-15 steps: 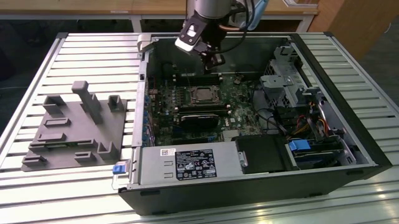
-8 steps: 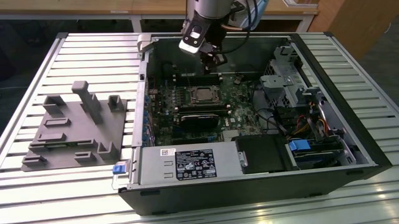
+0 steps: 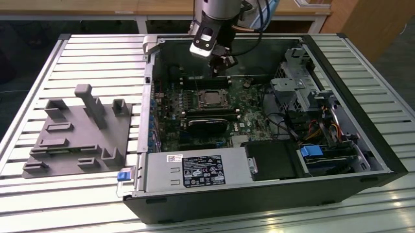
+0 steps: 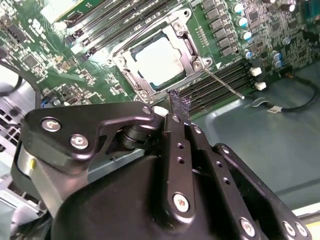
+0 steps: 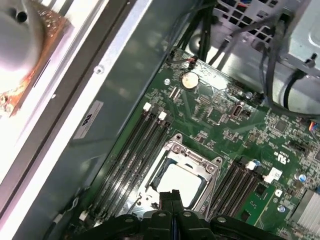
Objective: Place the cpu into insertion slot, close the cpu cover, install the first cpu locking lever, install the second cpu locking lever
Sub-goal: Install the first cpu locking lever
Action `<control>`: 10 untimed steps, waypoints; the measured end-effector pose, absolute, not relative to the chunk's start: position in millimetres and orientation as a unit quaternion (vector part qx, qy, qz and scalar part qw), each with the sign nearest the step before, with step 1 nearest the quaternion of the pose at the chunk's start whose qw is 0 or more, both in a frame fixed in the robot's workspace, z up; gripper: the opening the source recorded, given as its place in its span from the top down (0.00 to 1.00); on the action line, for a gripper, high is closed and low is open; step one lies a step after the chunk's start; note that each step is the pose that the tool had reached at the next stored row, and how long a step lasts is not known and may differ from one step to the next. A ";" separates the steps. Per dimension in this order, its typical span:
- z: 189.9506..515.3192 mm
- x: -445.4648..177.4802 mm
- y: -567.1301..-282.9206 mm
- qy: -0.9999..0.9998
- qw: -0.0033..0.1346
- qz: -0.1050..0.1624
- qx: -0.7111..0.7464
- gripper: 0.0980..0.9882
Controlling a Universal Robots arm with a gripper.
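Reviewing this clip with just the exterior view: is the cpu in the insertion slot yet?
Observer: Yes. In both wrist views the cpu lies seated, silvery top up.
Operator: And the cover?
Observer: The cpu cover lies flat around the chip, framing it.
Operator: Levers?
Observer: In the second wrist view one thin lever juts out from the cover's corner, not tucked against it.
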State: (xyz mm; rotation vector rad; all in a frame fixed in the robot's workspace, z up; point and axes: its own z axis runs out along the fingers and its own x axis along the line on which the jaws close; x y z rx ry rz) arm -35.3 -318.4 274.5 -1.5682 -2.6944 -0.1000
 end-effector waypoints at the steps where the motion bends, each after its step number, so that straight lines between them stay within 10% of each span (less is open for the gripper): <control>1: 274.5 -35.3 -318.4 -0.866 0.011 -0.032 -0.498 0.99; 10: 274.3 -35.3 -318.4 -0.891 0.013 -0.031 -0.453 0.99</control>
